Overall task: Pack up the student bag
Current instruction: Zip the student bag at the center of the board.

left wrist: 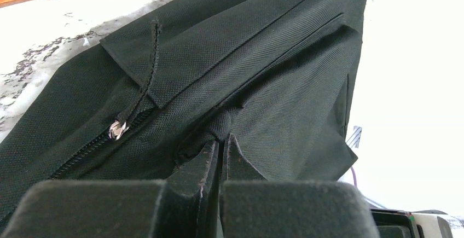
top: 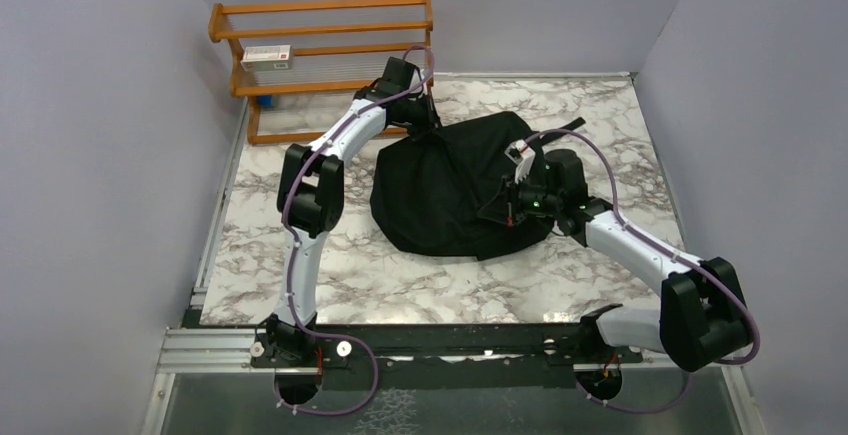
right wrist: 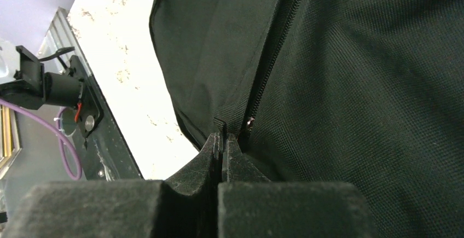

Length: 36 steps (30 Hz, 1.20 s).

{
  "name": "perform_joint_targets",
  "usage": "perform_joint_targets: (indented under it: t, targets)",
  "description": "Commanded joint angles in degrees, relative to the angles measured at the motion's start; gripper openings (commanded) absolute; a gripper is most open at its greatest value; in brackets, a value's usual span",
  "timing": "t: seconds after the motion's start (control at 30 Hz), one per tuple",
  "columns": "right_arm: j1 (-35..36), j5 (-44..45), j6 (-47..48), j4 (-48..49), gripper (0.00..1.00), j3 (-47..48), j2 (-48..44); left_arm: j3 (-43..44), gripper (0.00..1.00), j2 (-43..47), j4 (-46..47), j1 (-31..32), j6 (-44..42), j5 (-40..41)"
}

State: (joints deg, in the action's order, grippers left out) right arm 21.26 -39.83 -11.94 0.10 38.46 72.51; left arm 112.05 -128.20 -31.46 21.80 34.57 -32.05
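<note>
Obs: student bag [top: 440, 190] lies mid desk [top: 300, 285], toward far edge. Left claw [left wrist: 221, 139] pinches its far-left fabric. Right claw [right wrist: 224, 137] pinches fabric beside zipper [right wrist: 273, 57] (teeth shut), which runs away from it.

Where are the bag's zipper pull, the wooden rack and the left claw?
zipper pull [left wrist: 116, 129]: left wrist view, on the metal tab.
wooden rack [top: 320, 3]: top external view, on its top rail.
left claw [left wrist: 221, 139]: left wrist view, midway between its shut fingertips.
</note>
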Motion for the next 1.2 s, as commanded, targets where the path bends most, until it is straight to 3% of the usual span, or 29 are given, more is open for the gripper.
perform_joint_targets:
  t: [0.0, 0.2, 0.3, 0.63, 0.77, 0.97, 1.17]
  targets:
    - [0.28, -0.46, -0.96, -10.97, 0.01, -3.38, -0.48, 3.86, 0.00, -1.59, 4.48, -4.22, -4.04, 8.94]
    - [0.28, 0.99, -1.66, -9.69, 0.00, -3.94, -1.38, 3.88, 0.01, -0.95, 4.48, -4.22, -5.54, 5.72]
    - [0.28, 3.11, -2.24, -9.31, 0.05, -2.74, -4.15, 4.31, 0.16, 0.58, 4.57, -4.22, -6.64, 4.68]
    - [0.32, 15.98, -3.75, -10.80, 0.35, 3.05, -14.82, 6.40, 0.59, 8.36, 4.46, -4.22, -11.71, 3.10]
    - [0.28, 26.14, -5.15, -12.16, 0.41, 6.12, -18.18, 1.87, 0.64, 14.45, 4.35, -4.39, -15.49, 8.68]
    - [0.28, 43.98, -8.40, -14.17, 0.48, 7.64, -23.64, -11.25, 0.64, 27.36, 4.58, -5.03, -19.60, 23.84]
    - [0.28, 57.49, -7.85, -14.26, 0.69, 5.99, -29.92, -28.21, 0.79, 42.11, 6.90, -6.27, -21.38, 38.11]
